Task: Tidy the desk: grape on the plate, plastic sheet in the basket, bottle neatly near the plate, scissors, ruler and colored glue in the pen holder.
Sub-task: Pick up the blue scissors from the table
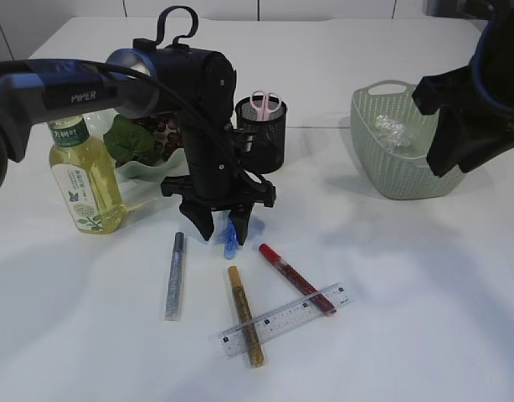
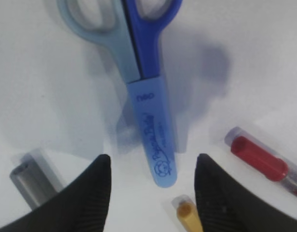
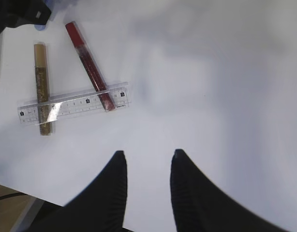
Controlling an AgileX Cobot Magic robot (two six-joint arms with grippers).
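Note:
Blue scissors in a light-blue blade cover lie flat on the table, handles away from me. My left gripper hangs open just above the cover's tip, one finger on each side, holding nothing. Silver glue, gold glue and red glue lie in front, the clear ruler across the gold and red ones. The black mesh pen holder holds pink scissors. Grapes sit on the plate beside the yellow bottle. My right gripper is open and empty over bare table.
The green basket at the right holds the crumpled plastic sheet. My right arm hangs over bare table, nearer than the basket. A green leaf lies on the plate. In the right wrist view the table's near edge shows at the lower left.

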